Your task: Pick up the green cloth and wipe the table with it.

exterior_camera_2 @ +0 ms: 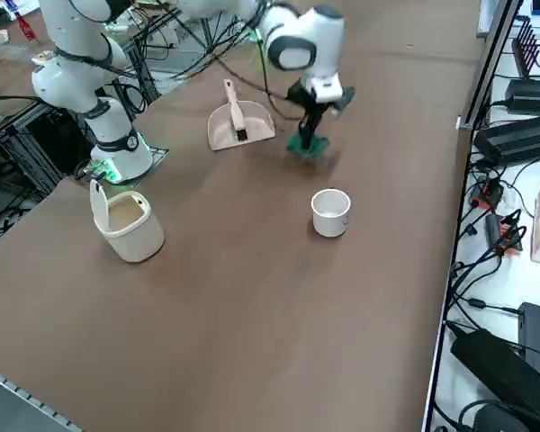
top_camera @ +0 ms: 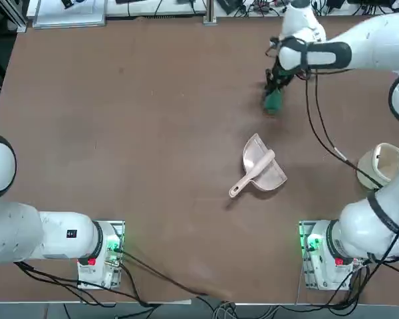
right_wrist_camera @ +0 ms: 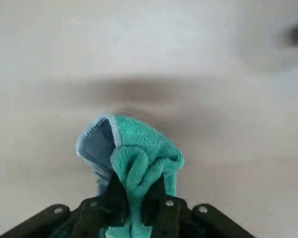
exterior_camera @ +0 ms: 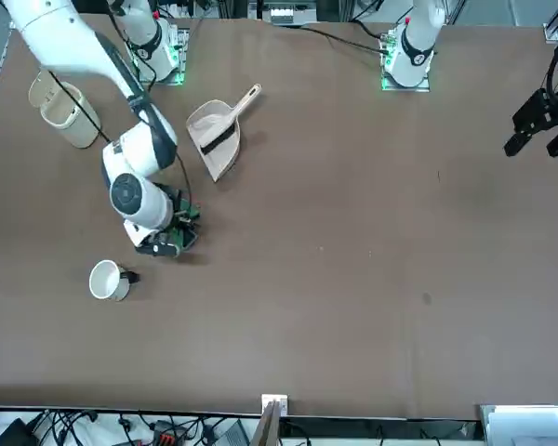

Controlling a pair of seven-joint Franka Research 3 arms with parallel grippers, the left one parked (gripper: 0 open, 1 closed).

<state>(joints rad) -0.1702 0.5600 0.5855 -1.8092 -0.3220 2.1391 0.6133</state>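
The right hand [right_wrist_camera: 135, 198] points down over the counter [exterior_camera_2: 279, 315], its two fingers [right_wrist_camera: 155, 198] closed on the green cloth [right_wrist_camera: 146, 153]. Directly above the hand is the wrist [exterior_camera_2: 322, 85]; from there the white right arm [top_camera: 359, 46] reaches back to its base, behind the hand.

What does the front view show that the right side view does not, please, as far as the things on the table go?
Only the front view shows the parked left arm's black hand.

Both views show the bin's sandy-coloured interior.

Both show the dustpan, the white cup, the bin and the green cloth in the right hand.
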